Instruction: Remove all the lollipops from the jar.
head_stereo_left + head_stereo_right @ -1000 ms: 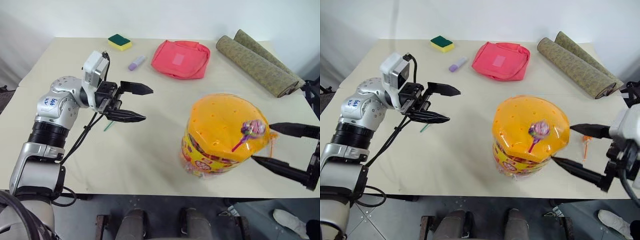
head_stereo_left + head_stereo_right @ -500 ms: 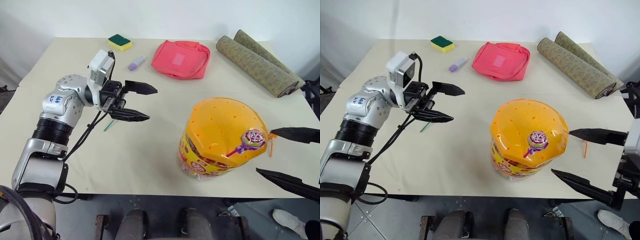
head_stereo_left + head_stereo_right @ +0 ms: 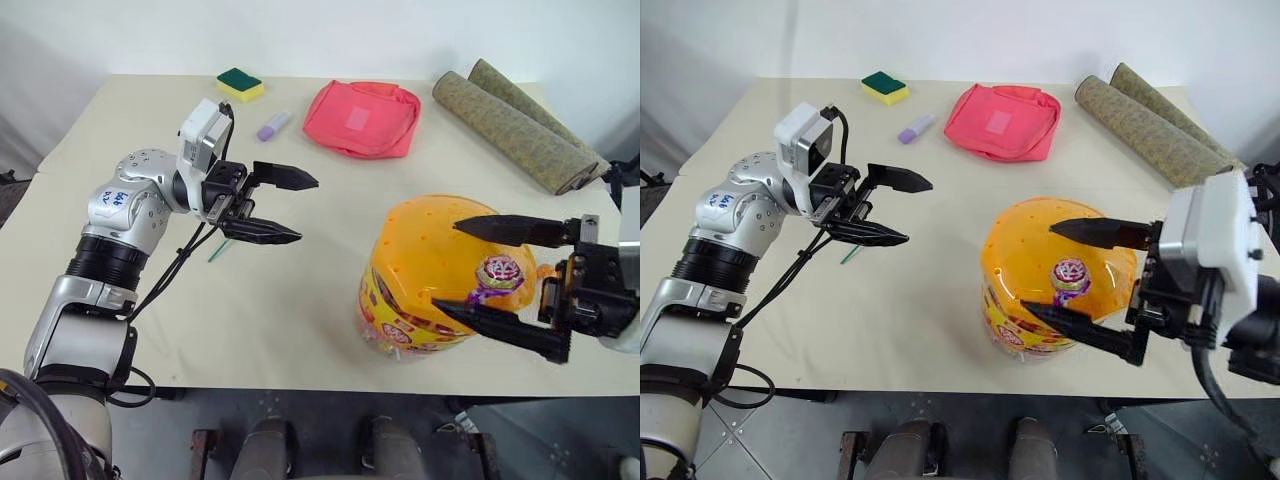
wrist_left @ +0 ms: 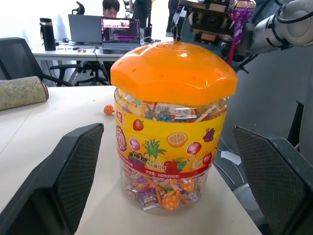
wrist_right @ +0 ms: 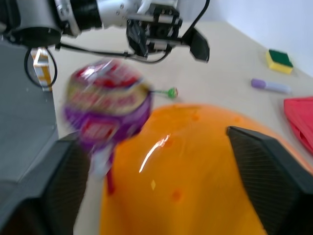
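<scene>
The right end effector (image 3: 468, 270) is swinging in, fingers spread astride the purple lollipop (image 3: 496, 273) on the jar (image 3: 410, 300), not yet gripping; the left end effector (image 3: 300, 208) is hovering open.

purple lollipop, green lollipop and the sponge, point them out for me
purple lollipop (image 3: 497, 271): left eye view, on its wrapped head above the lid.
green lollipop (image 5: 171, 92): right wrist view, on its round head.
sponge (image 3: 885, 87): right eye view, on its green top.

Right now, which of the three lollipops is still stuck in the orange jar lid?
The purple lollipop, upright in the orange domed lid; the green lollipop and orange lollipop lie on the table.
</scene>
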You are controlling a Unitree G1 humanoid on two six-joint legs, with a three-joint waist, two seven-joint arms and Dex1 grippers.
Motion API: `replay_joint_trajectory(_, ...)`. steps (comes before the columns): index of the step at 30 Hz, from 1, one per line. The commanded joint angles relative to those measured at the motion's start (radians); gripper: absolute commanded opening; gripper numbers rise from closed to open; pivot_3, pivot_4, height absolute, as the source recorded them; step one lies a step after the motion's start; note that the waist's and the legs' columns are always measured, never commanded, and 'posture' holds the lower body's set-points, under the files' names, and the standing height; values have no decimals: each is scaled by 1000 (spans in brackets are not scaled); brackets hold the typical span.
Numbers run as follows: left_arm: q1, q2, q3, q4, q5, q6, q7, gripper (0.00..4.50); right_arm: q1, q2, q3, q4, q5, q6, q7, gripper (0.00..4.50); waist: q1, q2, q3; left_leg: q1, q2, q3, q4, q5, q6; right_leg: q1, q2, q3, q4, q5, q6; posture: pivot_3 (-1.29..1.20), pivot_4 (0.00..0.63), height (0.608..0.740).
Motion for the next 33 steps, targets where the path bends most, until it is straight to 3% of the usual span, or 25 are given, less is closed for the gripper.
replay_joint_trajectory(1, 7, 20, 37, -44, -19, 4, -112, 4500, -10, -15, 12, 0, 17, -2, -18, 2922, 0, 0, 0, 0, 0, 0, 0, 0, 0, 0, 0, 0, 0, 0, 0, 0, 150, 740)
replay_joint_trajectory(10, 29, 20, 58, -67, -13, 14, -112, 4500, -44, -56, -20, 7, 102, -2, -47, 32, 1, 0, 0, 0, 0, 0, 1, 0, 0, 0, 0, 0, 0, 0, 0, 0, 150, 740)
replay_joint_trajectory(21, 33, 8, 69, -73, -11, 10, -112, 4500, -158, -104, -14, 47, 157, -24, -55, 32, 1, 0, 0, 0, 0, 0, 1, 0, 0, 0, 0, 0, 0, 0, 0, 0, 150, 740)
replay_joint_trajectory(28, 32, 4, 72, -73, -14, 7, -112, 4500, -244, -159, -6, 201, 6, -14, 10, 32, 0, 0, 0, -1, 0, 0, 1, 0, 0, -1, 0, 0, 0, 0, 0, 0, 150, 740)
replay_joint_trajectory(33, 36, 2, 78, -91, -23, 17, -112, 4500, -281, -161, -17, 422, -216, -45, 16, 32, 1, 0, 0, -1, 0, 0, 1, 0, 0, 0, 0, 0, 0, 0, 0, 0, 150, 740)
